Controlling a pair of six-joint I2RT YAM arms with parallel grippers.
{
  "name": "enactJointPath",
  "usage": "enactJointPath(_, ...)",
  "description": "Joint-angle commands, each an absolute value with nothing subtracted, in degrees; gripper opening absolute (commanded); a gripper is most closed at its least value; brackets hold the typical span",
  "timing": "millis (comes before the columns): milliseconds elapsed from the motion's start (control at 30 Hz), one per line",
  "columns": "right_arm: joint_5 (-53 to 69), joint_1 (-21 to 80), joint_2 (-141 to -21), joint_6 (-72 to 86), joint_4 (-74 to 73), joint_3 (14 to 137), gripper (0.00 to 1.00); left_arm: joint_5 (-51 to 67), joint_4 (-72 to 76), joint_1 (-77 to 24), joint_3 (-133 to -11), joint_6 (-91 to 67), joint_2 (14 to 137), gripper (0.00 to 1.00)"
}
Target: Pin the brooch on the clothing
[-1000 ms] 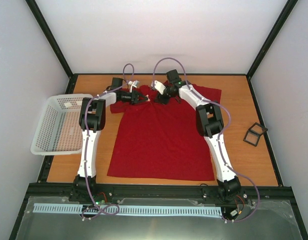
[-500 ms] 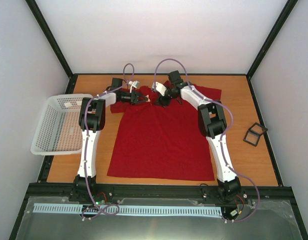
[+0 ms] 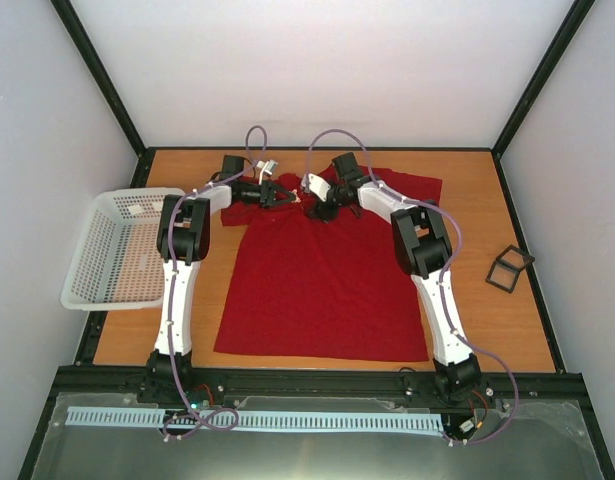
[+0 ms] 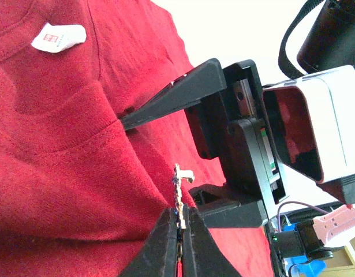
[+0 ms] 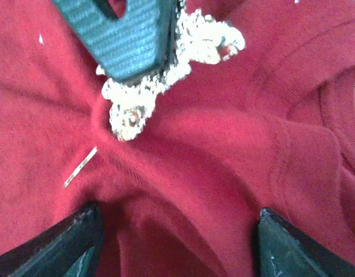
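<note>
Both sets of jaws meet at collar of red T-shirt (image 3: 322,290), spread flat on tabletop (image 3: 477,300). Left jaws clamped on brooch (image 5: 131,104), held edge-on against fabric below neckline, same as second ago. Right jaws now spread wider, straddling bunched fabric, gripping nothing.

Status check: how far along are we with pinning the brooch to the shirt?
Done: the red short-sleeved T-shirt lies flat, the sparkly silver brooch against it near the collar. In hand: the left gripper is shut on the brooch; the right gripper stands open over bunched cloth, where a thin pin tip shows past a fold, so the pin looks threaded. Left: fastening the clasp, which I cannot see, then releasing.
</note>
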State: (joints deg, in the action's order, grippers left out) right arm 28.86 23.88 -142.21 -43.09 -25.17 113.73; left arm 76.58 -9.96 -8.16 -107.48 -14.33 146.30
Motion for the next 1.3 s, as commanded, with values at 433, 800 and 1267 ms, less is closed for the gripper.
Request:
enactJointPath(433,33.77,24.21,-140.17,-54.99,-13.1,109.17,0.69,78.27,-9.76,-8.0,-107.3,-15.81,143.77,0.03)
enactJointPath(800,39.65,24.35,-137.7,-52.44,-9.3,105.49,0.67,77.61,-2.68,-7.99,-104.51,-19.93,142.72,0.02)
enactJointPath(1267,41.45,24.11,-137.31,-48.68,-6.88,104.37,0.66,77.41,3.25,-8.35,-99.15,-19.73,141.22,0.01)
